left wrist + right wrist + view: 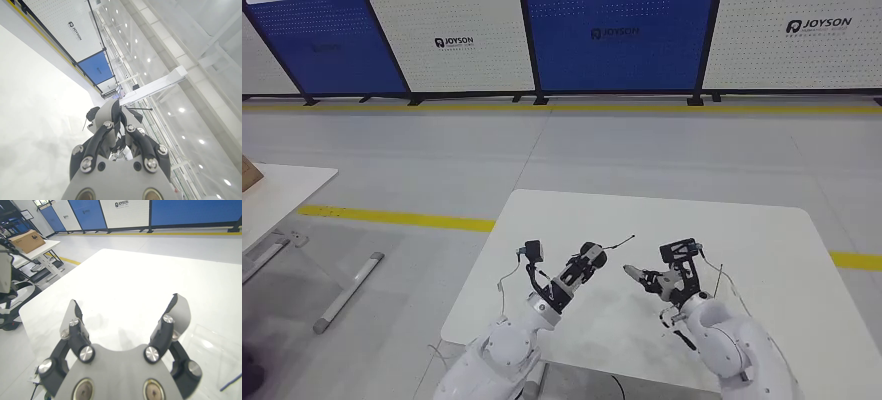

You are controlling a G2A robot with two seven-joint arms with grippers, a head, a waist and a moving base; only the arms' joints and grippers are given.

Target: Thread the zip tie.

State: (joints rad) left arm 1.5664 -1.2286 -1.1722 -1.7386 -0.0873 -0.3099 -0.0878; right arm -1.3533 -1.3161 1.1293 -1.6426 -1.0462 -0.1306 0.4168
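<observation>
Top camera: high above the arms, tilted down and forward over the table [662, 215]; wall panels [617, 40] at 12 o'clock. Left wrist camera: tight behind the left gripper [118, 111], pitched up at the ceiling [189, 47]. Right wrist camera: tight behind the right gripper [125, 297], looking low across the table (all three views share table and panels).

1. The table [742, 240] was white.
2. The zip tie [143, 109] was black.
3. The left gripper [119, 108] and right gripper [124, 298] were grey with black ribbed pads [78, 310].
4. The partition panels [617, 45] alternated blue and dotted white.
5. The floor line [392, 217] was yellow.
</observation>
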